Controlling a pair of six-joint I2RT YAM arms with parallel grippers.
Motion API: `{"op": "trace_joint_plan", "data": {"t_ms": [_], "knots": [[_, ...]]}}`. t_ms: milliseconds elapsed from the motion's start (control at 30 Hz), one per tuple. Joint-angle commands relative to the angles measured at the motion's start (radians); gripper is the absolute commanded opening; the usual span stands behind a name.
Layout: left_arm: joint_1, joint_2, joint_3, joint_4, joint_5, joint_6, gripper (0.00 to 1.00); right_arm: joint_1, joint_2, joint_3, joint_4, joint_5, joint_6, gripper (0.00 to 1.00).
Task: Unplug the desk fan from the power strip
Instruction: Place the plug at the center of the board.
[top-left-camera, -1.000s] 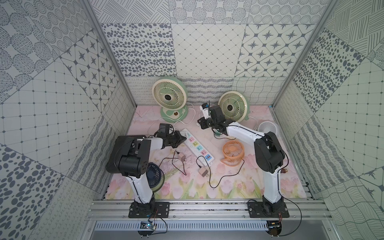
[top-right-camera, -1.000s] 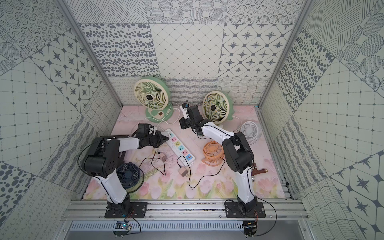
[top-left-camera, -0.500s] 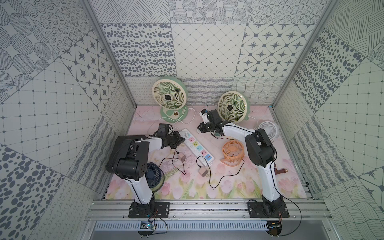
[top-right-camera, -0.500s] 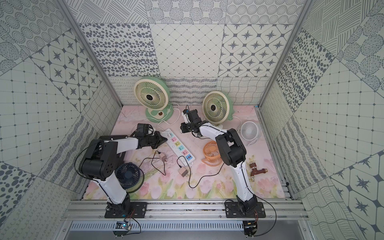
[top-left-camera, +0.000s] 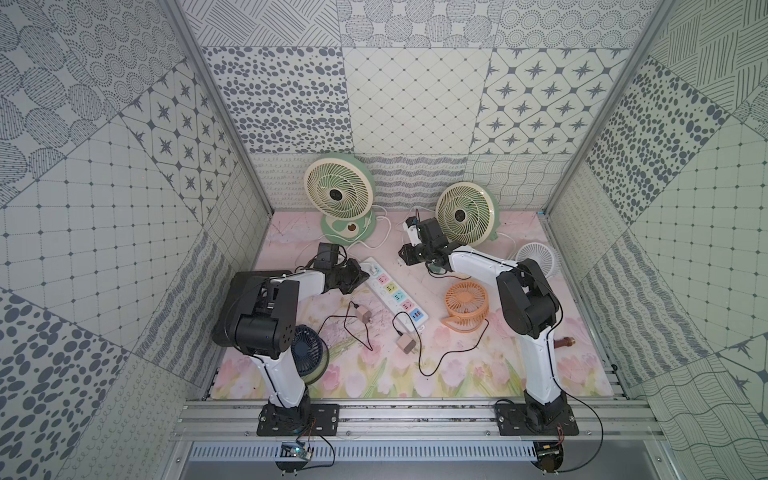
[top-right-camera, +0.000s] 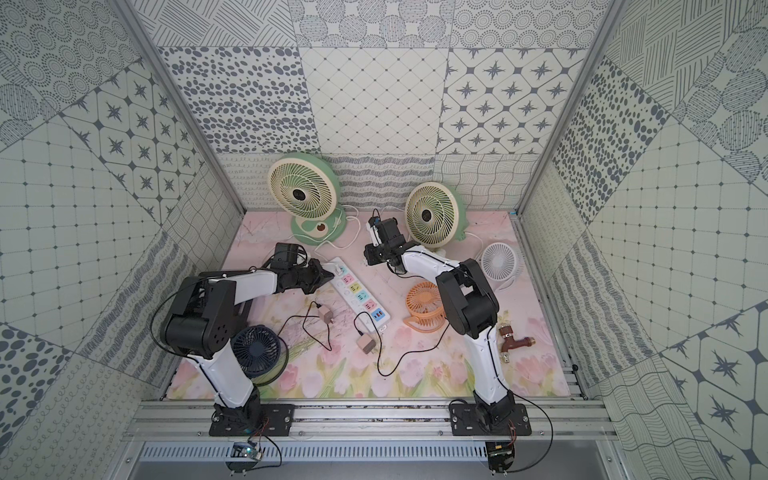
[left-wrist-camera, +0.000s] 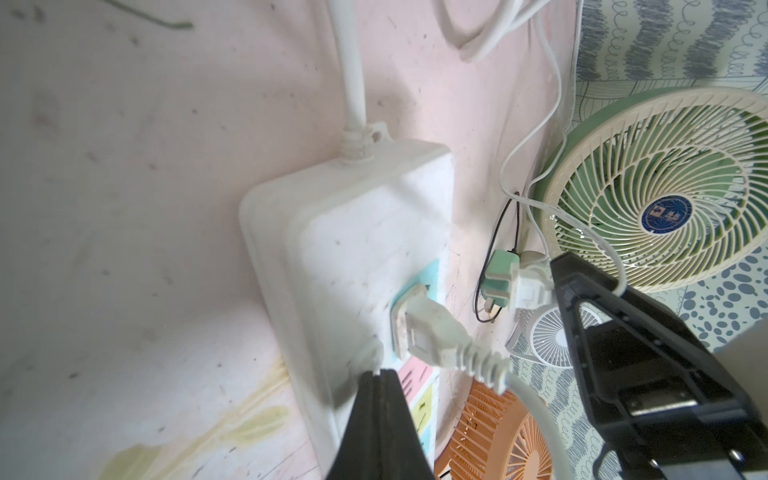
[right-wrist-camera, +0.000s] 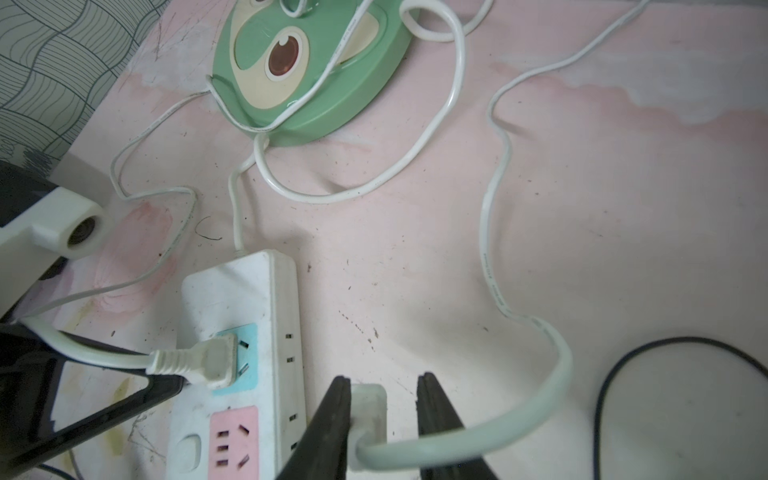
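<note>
Left gripper (left-wrist-camera: 376, 374): closed, tips on long white plastic power strip (left-wrist-camera: 353, 232).
Right gripper (right-wrist-camera: 384, 379): parted around white plastic plug (right-wrist-camera: 369, 409).

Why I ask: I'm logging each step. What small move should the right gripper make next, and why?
Probably open the right gripper a little wider and lift it clear. The white plug is out of the power strip, beside it, touching only one finger with a gap to the other. The left gripper, shut, has its tips on the strip.

2 top views look down from high; 2 wrist cameras closely share the power strip (left-wrist-camera: 353, 232)
</note>
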Motion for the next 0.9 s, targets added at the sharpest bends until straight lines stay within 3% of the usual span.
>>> {"op": "trace_joint_plan", "data": {"t_ms": [0, 167, 400, 533, 733, 867], "knots": [[0.005, 0.017, 0.020, 0.019, 0.000, 0.005, 0.00, 0.032, -0.069, -0.020, 0.032, 0.065, -0.074, 0.33], [0.009, 0.028, 0.030, 0.031, 0.009, -0.004, 0.00, 0.063, -0.085, -0.030, 0.032, 0.125, -0.138, 0.40], [0.011, 0.040, 0.060, 0.011, 0.009, 0.003, 0.00, 0.065, -0.083, -0.034, 0.033, 0.119, -0.143, 0.47], [0.015, 0.045, 0.064, 0.009, 0.009, 0.003, 0.00, 0.071, -0.099, -0.043, 0.046, 0.088, -0.163, 0.47], [0.020, 0.066, 0.079, 0.018, 0.022, -0.004, 0.00, 0.092, -0.112, -0.073, 0.109, -0.057, -0.236, 0.47], [0.021, 0.082, 0.085, 0.026, 0.031, -0.010, 0.00, 0.120, -0.081, -0.057, 0.125, -0.061, -0.255, 0.47]]}}
